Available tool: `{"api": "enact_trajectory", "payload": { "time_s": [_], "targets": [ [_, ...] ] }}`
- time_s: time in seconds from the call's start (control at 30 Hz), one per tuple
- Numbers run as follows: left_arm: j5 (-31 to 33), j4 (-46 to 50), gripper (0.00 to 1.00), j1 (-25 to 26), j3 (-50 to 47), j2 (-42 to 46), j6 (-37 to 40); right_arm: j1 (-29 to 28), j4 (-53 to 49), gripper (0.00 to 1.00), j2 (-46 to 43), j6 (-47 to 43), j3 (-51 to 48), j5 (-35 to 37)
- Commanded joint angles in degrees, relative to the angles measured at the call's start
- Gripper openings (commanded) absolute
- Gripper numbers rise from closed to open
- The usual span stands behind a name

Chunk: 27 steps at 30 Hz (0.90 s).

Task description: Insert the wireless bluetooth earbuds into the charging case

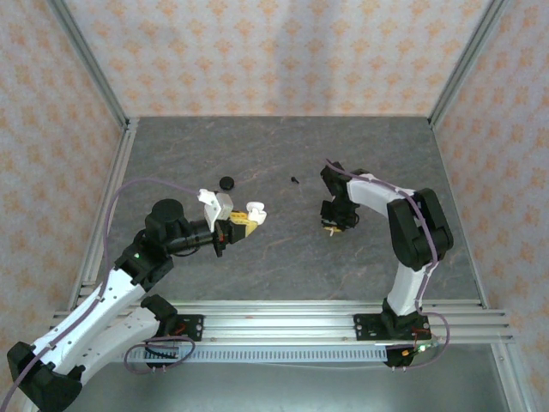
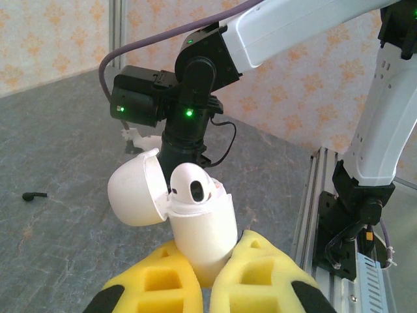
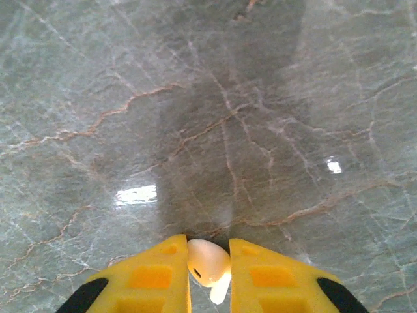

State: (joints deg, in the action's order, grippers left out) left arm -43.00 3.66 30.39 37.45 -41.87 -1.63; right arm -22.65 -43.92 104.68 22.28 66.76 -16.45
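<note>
The right claw [image 3: 208, 242], at the bottom centre of its wrist view, is closed narrow on a white earbud [image 3: 207, 262] down at the marble worktop [image 3: 195, 98], with a pad against each side of the bulb. The left claw [image 2: 212, 253] clamps the white charging case [image 2: 203, 225] by its lower body. The lid [image 2: 133, 192] is swung open to the left and a seated earbud [image 2: 191, 186] is already in one well. A black earbud [image 2: 34, 195] lies loose at the left edge. The bud looks featherweight, hard, glossy and rounded, so it is likely to squirt out of a grip. Holding it across the bulb with the stem free should suit a stem-first drop into the empty well.
</note>
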Motion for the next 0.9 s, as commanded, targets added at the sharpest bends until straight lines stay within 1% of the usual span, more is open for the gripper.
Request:
{"api": "enact_trajectory", "payload": {
  "time_s": [0.0,0.2,0.37,0.5,0.67,0.87],
  "targets": [
    [0.6,0.1,0.00,0.4,1.9,0.9,0.9,-0.9,-0.6,0.18,-1.2,-1.0,0.8,0.4],
    [0.7,-0.6,0.00,0.4,2.0,0.8,0.6,-1.6,-0.9,0.17,-7.2,-1.5,1.4,1.2],
    [1.0,-1.2,0.00,0.4,2.2,0.9,0.5,-2.6,0.9,0.14,-14.7,-1.8,1.0,0.6],
    [1.2,-2.3,0.00,0.4,2.2,1.1,-0.1,-3.3,3.7,0.12,-20.9,-1.8,0.8,-1.5],
    [1.7,-4.9,0.00,0.5,1.6,1.2,-1.5,-4.1,8.3,0.12,-28.8,-0.8,2.0,-6.4],
    [2.5,-8.6,0.00,0.6,1.3,1.1,-3.7,-6.4,17.1,0.13,-36.5,0.8,4.0,-10.3]
  ]
}}
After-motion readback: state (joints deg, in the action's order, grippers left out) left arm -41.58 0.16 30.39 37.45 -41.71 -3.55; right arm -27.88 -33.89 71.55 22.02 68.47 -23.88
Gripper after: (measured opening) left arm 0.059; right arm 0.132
